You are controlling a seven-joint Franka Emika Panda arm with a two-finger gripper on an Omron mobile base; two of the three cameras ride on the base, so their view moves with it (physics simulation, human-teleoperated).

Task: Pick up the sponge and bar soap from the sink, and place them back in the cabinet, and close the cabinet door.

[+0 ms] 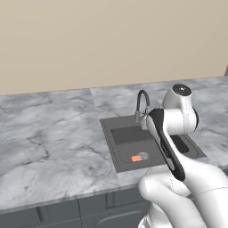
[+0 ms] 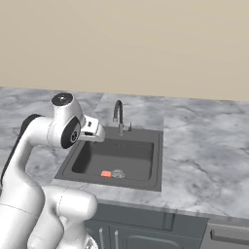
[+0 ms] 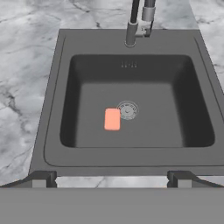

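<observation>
— Where's the soap (image 3: 112, 119) from you?

— Below and ahead of my gripper (image 3: 111, 178), lying flat on the floor of the sink (image 3: 51, 96), in line with the middle between my tips in the hand view. Its long side runs toward the faucet (image 3: 139, 19), so across the line between my fingers; the narrow width is what I'd close on.

— And your fingers?

— Spread wide, nothing between them, hanging well above the basin.

— What else is in the sink?

— The drain (image 3: 127, 110), just beside the soap on its right, nearly touching. I see no yellow sponge in the basin; I can't tell where it is.

— Next move?

— I judge a move forward and down should put the bar between my tips. It's thin, so I'd have to go almost to the basin floor.
</observation>
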